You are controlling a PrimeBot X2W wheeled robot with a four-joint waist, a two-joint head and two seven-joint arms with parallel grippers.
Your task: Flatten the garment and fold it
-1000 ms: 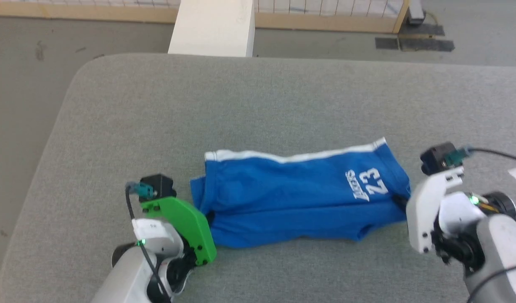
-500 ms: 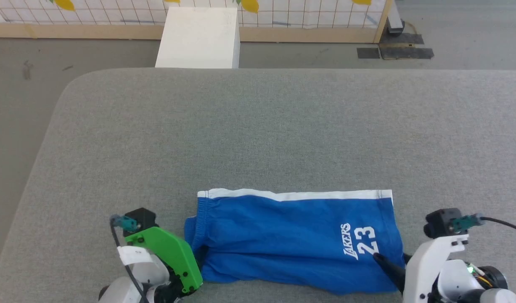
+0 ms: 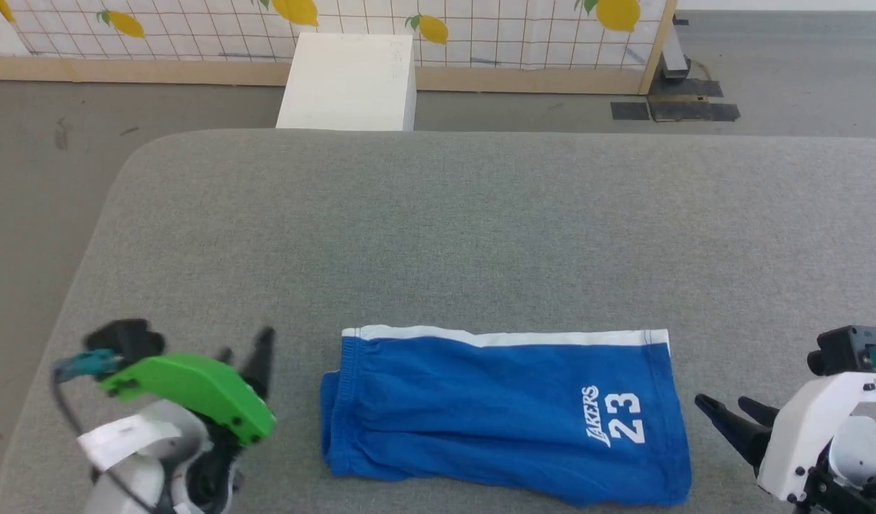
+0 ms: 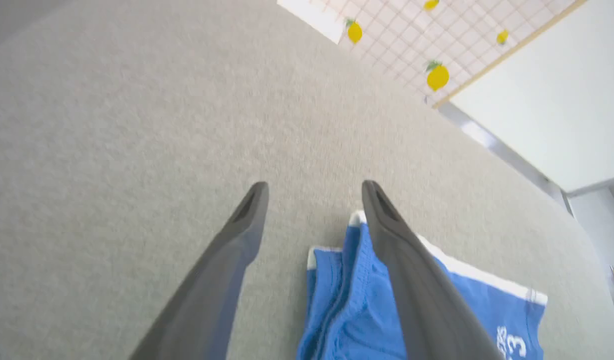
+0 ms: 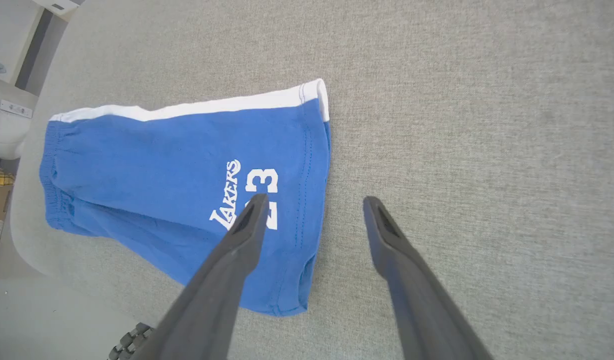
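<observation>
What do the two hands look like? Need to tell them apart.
Left hand: green bracket, black camera with teal plug and dark cable, white label. Right hand: white bracket, black camera, teal plug. Both have two long, tapered dark fingers.

Matt, soft cloth garment (image 3: 480,407)

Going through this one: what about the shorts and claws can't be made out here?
Head view: left claw motion-blurred, outline smeared.
Left wrist view: shorts print cut off by the bottom edge; waistband partly behind a finger.
Right wrist view: right claw's finger covers part of the 23.
</observation>
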